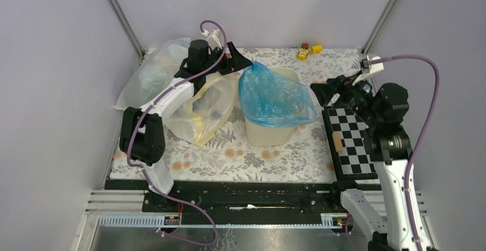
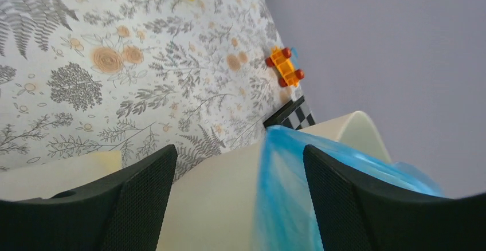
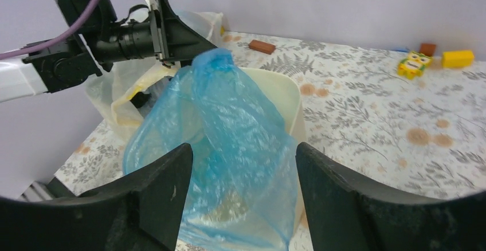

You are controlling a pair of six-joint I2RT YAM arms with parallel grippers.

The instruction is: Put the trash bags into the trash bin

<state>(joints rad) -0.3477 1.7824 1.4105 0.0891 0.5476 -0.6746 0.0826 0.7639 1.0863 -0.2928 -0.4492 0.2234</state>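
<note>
The light-blue trash bag [image 1: 272, 96] lies spread over the mouth of the cream trash bin [image 1: 275, 132], with one corner peaked up at the bin's far-left rim. My left gripper [image 1: 245, 63] is open at that peak. In the left wrist view [image 2: 239, 165] the bag edge [image 2: 286, 199] and the bin wall [image 2: 218, 205] lie between the spread fingers, ungripped. My right gripper [image 1: 320, 92] is open just right of the bin. In the right wrist view [image 3: 243, 159] it faces the bag [image 3: 229, 125] and the bin rim [image 3: 289, 93] without touching them.
A large clear and pale-yellow plastic bag [image 1: 195, 105] lies left of the bin under the left arm. A checkerboard [image 1: 349, 142] lies at the right. Small toys [image 1: 302, 53] and a yellow block [image 1: 316, 48] sit at the back. A brown brick [image 3: 262, 46] lies behind the bin.
</note>
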